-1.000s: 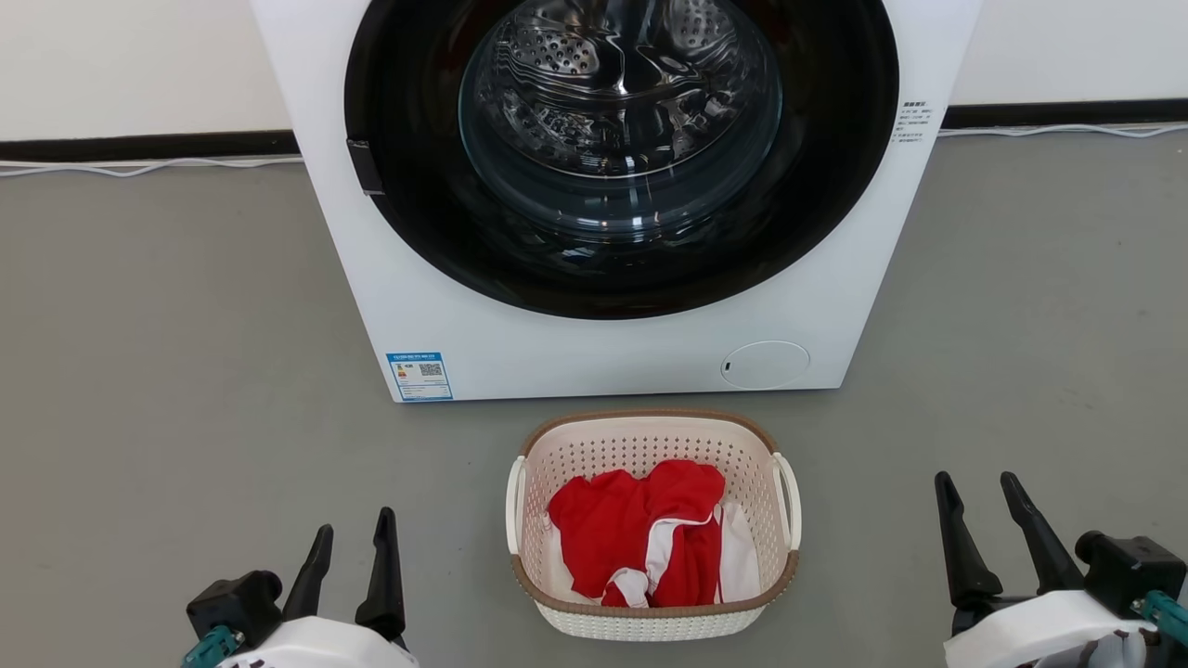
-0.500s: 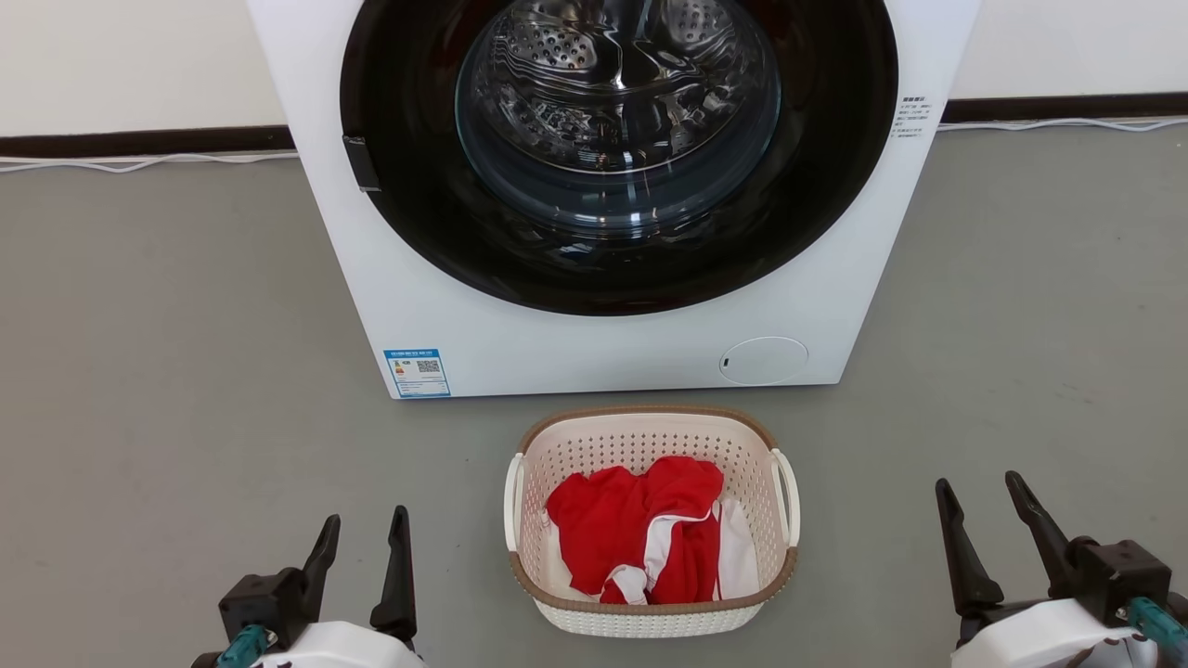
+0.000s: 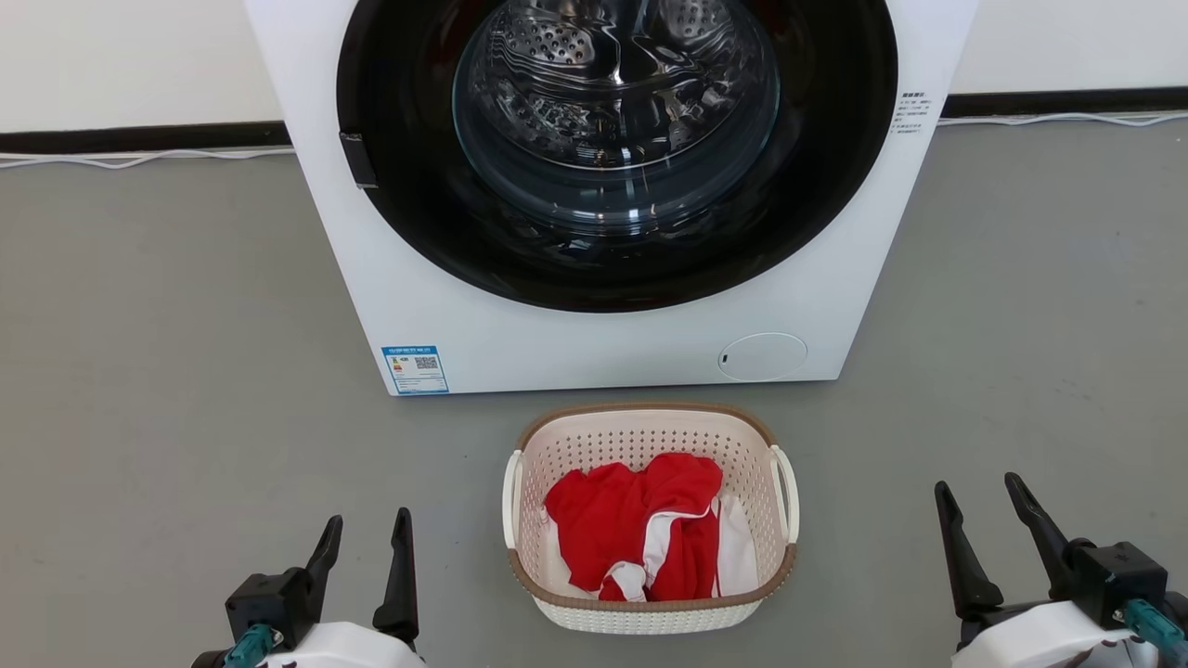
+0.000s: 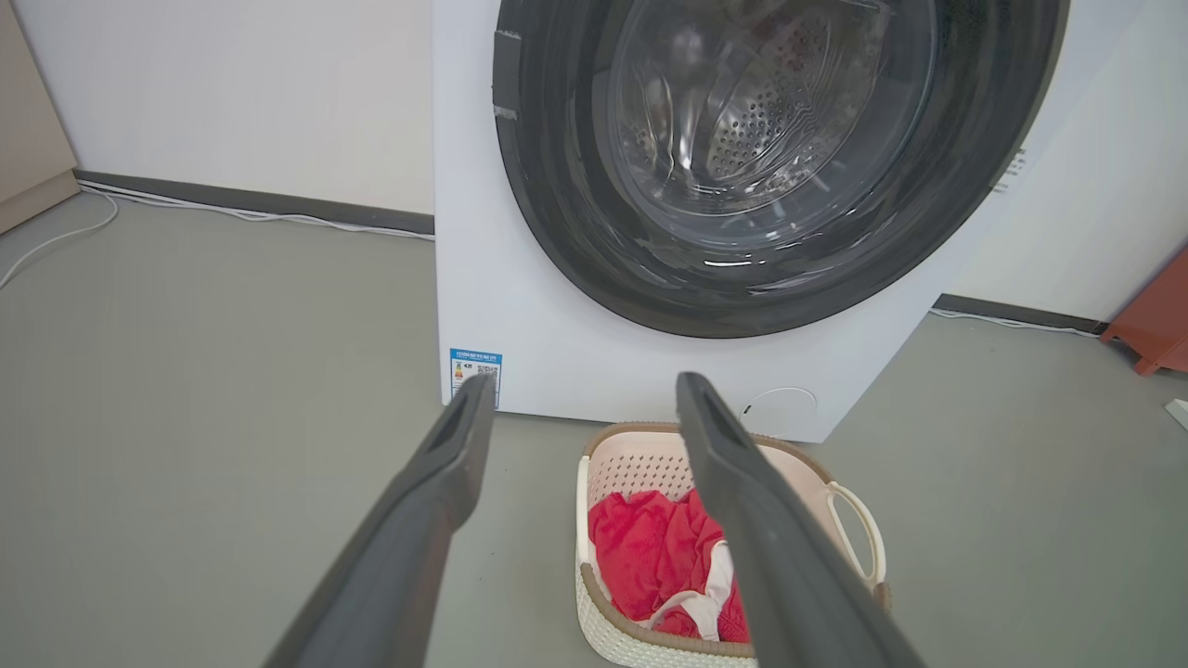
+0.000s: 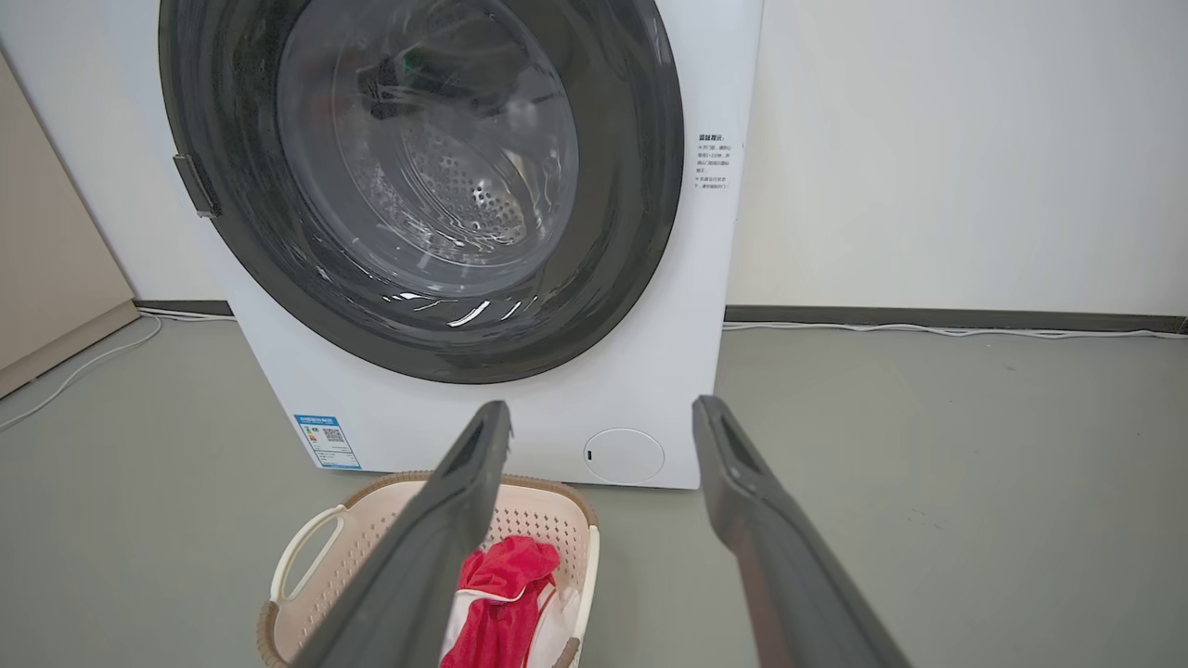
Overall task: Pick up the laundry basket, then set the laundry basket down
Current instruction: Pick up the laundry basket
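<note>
Two handles (image 3: 509, 499) flank the basket (image 3: 640, 436), which sits on the floor (image 3: 186, 325) just in front of the washer (image 3: 557, 343), with red cloth (image 3: 631, 520) heaped inside. It stands square to the robot, so it probably offers one handle to each arm. The left gripper (image 3: 368, 516) hovers near and to its left, the right gripper (image 3: 976, 482) near and to its right. Both are well apart from it, fingers spread and empty. The pickup looks not yet begun, and each gripper must first reach its handle.
</note>
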Motion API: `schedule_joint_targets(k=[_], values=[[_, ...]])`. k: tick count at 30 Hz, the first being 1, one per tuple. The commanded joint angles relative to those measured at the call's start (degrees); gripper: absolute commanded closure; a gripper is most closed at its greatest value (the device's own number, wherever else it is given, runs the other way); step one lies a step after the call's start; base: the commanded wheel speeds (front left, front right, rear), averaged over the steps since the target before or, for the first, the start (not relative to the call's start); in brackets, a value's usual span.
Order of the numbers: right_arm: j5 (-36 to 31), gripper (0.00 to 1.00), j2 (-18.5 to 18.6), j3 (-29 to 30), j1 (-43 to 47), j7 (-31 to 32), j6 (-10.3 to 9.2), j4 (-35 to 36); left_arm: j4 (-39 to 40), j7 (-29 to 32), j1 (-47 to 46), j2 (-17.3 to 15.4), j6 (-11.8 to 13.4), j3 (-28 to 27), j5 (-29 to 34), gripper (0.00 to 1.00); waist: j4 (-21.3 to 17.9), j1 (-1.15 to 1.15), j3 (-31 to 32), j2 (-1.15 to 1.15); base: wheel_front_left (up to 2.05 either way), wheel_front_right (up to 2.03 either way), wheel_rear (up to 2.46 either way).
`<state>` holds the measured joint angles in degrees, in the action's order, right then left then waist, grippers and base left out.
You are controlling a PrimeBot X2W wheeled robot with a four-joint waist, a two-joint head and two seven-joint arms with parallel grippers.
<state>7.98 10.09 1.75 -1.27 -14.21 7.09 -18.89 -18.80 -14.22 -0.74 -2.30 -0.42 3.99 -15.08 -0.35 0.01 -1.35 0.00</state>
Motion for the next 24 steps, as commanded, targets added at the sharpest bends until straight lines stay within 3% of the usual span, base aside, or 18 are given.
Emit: schedule_joint_targets(k=[1,11,24], values=[[-0.35,0.00,0.99,-1.01,-1.71,-0.79,0.40,1.12,1.12,-0.78,-2.86,-0.57,0.41,-1.48,-0.16,0.00,-0.02,0.00,-0.06,0.00,0.00,0.00,0.00],[0.12,0.00,0.76,-0.61,-2.31,-0.79,0.40,0.92,1.06,-0.78,-3.60,-0.57,0.31,-1.10,-0.39,0.00,-0.02,0.00,-1.34,0.00,0.00,0.00,0.00],[-0.87,0.00,-0.61,1.95,-7.62,-0.79,0.40,0.04,0.17,-0.78,-8.76,-0.57,0.83,0.55,-1.75,0.00,0.23,0.00,-8.53,0.00,0.00,0.00,0.00]])
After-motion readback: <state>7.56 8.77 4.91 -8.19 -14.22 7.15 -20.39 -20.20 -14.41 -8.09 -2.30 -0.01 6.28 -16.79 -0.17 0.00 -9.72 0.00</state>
